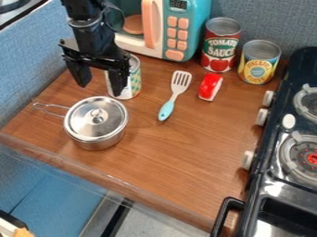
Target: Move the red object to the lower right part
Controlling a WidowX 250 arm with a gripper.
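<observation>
Red object (210, 87), one: small, elongated, with a pale underside along its lower end; lies on the wooden counter (180, 152) in the upper part of the camera view, right of centre. It sits just beside the spatula and below the two cans at the back, apart from both.

Gripper (99, 78), black, one: hangs over the upper left of the counter, above and behind the lidded pot. Jaws stand wide apart, with nothing held between them; well apart from the red object.

Spatula (174, 96), one: pale slotted head toward the back, light-blue handle toward the front, lying at a slant.

Pot (99, 142), metal, one: at the left of the counter, upright, with a wire handle pointing left. Lid (111, 121), metal, with a round knob, seated on it.

Cans, three, all upright. Red-labelled can (219, 48): at the back, beside the toy microwave. Yellow-and-blue can (259, 67): to the right of it. Third can (133, 81): partly hidden behind the gripper; label seemingly white and green.

Toy microwave (202, 21), teal and white, one: at the back, with peach buttons and handle.

Stove (263, 155), black, one: along the right edge, with pale knobs and round burners.
</observation>
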